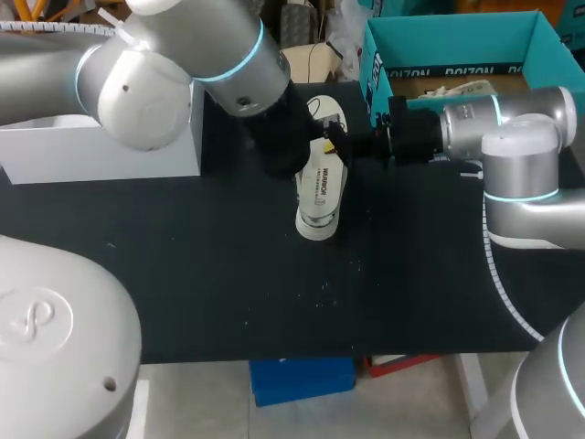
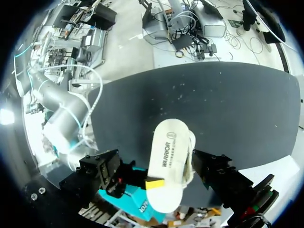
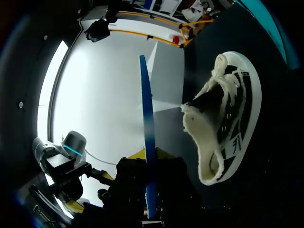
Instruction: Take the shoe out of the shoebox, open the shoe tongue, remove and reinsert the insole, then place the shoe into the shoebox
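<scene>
The white insole [image 1: 321, 190], printed on top and blue underneath, is held out over the black table [image 1: 183, 274] with my right gripper [image 1: 335, 143] shut on its forefoot edge. From the right wrist it shows edge-on as a thin blue blade [image 3: 147, 137] between that gripper's [image 3: 150, 187] fingers. My left gripper [image 2: 164, 173] is open, one black finger [image 2: 105, 172] on each side of the insole [image 2: 170, 161] without touching it. The black shoe [image 3: 229, 121], with a white sole and fleecy lining, stands upright beneath the insole. From the head camera the shoe [image 1: 329, 112] is mostly hidden beneath the insole.
The open teal shoebox [image 1: 379, 55] stands at the table's back right, close behind my right arm. A white box [image 1: 101, 151] sits at the back left under my left arm. Bare table stretches toward the front edge.
</scene>
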Action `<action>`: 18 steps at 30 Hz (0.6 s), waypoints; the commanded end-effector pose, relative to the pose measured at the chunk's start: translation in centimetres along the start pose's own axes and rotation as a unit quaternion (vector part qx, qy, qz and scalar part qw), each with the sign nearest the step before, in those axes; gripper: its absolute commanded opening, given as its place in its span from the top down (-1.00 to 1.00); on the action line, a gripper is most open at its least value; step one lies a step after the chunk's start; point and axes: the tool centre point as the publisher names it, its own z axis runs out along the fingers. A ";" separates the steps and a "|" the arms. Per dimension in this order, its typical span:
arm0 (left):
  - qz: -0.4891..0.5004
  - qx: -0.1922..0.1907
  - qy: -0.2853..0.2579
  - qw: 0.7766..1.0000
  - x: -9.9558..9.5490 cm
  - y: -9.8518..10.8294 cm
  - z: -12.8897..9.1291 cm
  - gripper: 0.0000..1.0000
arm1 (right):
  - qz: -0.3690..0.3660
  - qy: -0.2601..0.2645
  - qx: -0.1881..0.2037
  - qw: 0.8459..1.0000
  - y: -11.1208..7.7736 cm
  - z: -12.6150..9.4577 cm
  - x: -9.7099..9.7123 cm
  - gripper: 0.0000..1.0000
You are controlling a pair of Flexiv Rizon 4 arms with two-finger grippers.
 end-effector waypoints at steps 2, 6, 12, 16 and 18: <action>0.007 0.020 0.030 0.999 -1.1 1.4 0.0 -1.00 | 0.000 0.000 0.000 1.000 0.0 0.1 0.0 1.00; 0.010 0.024 0.031 0.999 -1.3 2.3 0.0 -1.00 | 0.000 0.000 0.000 1.000 0.0 0.1 0.0 1.00; 0.008 0.022 0.034 0.999 -0.9 4.9 -0.2 -1.00 | 0.000 0.000 0.000 1.000 0.0 0.1 0.0 1.00; 0.003 0.018 0.044 0.999 -0.4 6.9 -0.2 -1.00 | 0.000 0.000 0.000 1.000 0.0 0.1 0.0 1.00; 0.003 0.016 0.045 0.999 -0.3 8.1 -0.2 -1.00 | 0.000 0.000 0.000 1.000 0.0 0.1 0.0 1.00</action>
